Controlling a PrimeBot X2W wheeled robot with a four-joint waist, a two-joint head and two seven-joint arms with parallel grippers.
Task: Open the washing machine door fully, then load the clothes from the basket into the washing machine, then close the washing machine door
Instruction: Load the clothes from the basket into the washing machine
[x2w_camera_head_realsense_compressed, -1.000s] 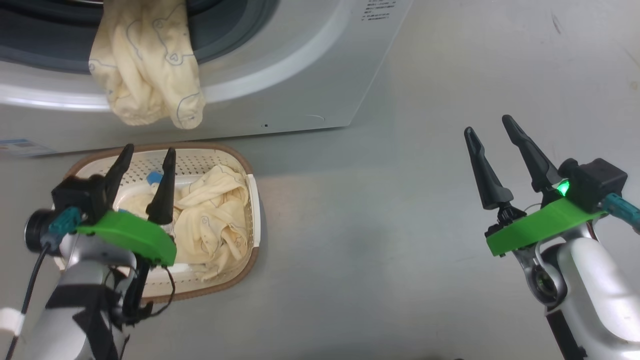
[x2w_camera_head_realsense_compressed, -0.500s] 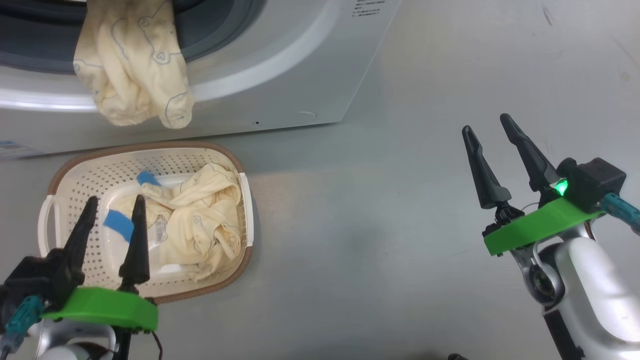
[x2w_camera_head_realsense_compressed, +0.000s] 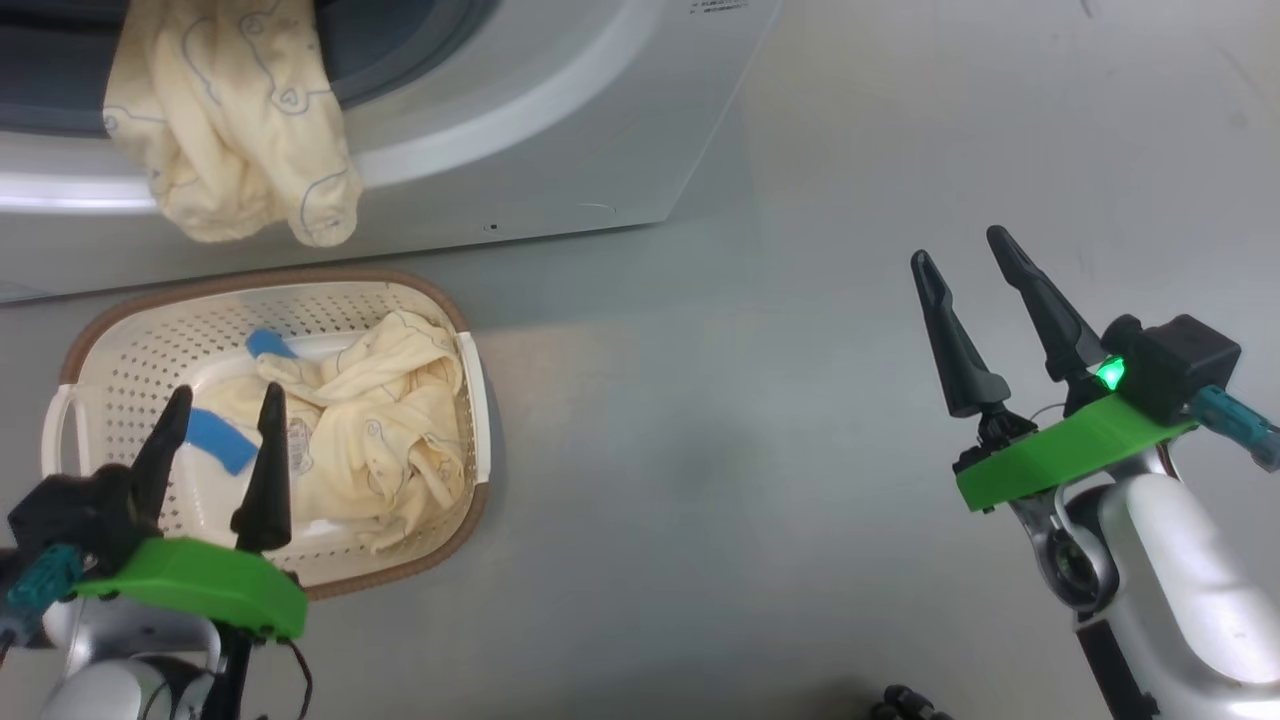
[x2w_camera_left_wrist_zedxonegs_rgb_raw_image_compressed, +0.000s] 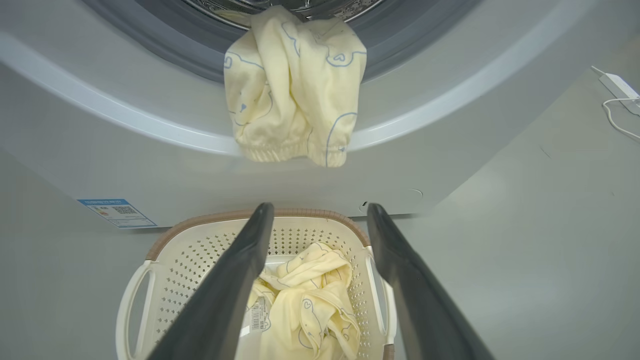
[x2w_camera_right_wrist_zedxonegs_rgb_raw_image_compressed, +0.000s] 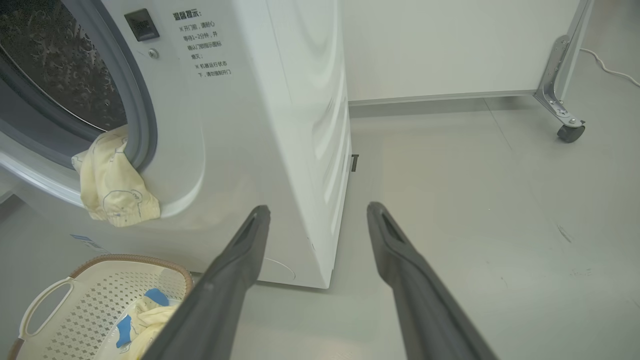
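Well, the left jaws hang spread and empty over the near end of the basket (x2w_camera_head_realsense_compressed: 120, 330), so that arm is plainly the nearer one. The right jaws, spread and empty too, stand well off over bare floor (x2w_camera_head_realsense_compressed: 720, 450). The clothes (x2w_camera_head_realsense_compressed: 380, 440) in the basket lie bunched toward its right half, just ahead of the left fingertips (x2w_camera_head_realsense_compressed: 270, 420) and a little to their right. Another garment (x2w_camera_head_realsense_compressed: 230, 130) droops over the lip of the washing machine (x2w_camera_head_realsense_compressed: 560, 150), half out. I'd say a short reach down and rightward comes next.
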